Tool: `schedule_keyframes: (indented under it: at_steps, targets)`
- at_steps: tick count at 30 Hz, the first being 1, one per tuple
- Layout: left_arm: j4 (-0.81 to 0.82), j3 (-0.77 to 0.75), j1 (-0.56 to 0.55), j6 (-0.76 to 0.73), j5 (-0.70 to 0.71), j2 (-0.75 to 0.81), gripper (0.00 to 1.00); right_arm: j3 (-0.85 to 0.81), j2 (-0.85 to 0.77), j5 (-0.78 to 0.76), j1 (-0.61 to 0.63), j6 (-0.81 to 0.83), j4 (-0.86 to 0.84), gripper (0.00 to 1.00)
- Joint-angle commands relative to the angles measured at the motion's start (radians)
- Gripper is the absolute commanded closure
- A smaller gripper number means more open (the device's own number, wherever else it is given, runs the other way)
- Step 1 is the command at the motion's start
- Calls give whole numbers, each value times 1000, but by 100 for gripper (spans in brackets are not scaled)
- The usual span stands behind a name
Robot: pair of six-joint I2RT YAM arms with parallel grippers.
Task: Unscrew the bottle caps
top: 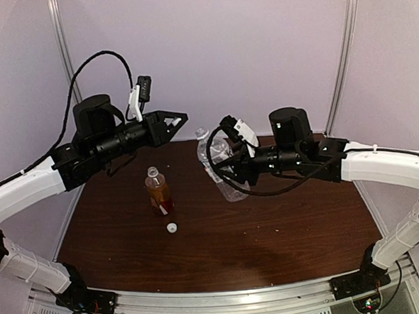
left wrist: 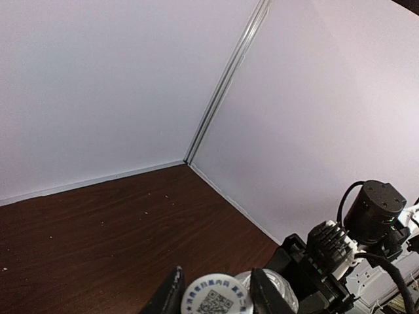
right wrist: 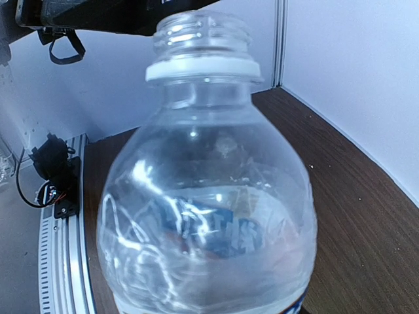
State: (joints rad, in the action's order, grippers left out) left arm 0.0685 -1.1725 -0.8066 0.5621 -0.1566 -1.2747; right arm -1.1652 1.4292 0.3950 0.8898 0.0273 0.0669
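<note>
A loose cap [top: 172, 228] lies left of the table's [top: 285, 223] middle. Just behind it, the amber bottle [top: 158, 192] stands upright. The right gripper [top: 228, 171] clamps the clear bottle [top: 213, 151], which is tilted with its neck toward the far edge. The right wrist view shows its mouth open. The left wrist and top external views show the left gripper [top: 177, 119] pinching the second cap [left wrist: 216, 299].

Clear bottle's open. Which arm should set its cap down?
Left. The left gripper has the cap between its fingers, so it only needs to lower and release. The right gripper is occupied clamping the tilted clear bottle.
</note>
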Motion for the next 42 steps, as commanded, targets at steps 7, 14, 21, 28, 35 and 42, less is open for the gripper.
schedule_keyframes:
  at_steps: [7, 14, 21, 28, 35, 42]
  targets:
    - [-22, 58, 1, -133, 48, 18, 58, 47, -76, -113, -14, -15, -6, 64]
    - [-42, 155, 1, -227, 10, 6, 61, 103, -149, -149, -68, -61, -23, 64]
    - [-18, 216, -15, -284, -22, -18, 58, 162, -193, -186, -99, -102, -29, 64]
    - [-18, 249, -121, -396, -57, -135, 47, 235, -241, -233, -133, -162, -42, 64]
    - [-11, 301, -260, -474, -133, -207, 33, 305, -302, -256, -181, -199, -39, 63]
    - [-86, 313, -398, -517, -115, -263, 25, 356, -337, -259, -222, -217, -42, 63]
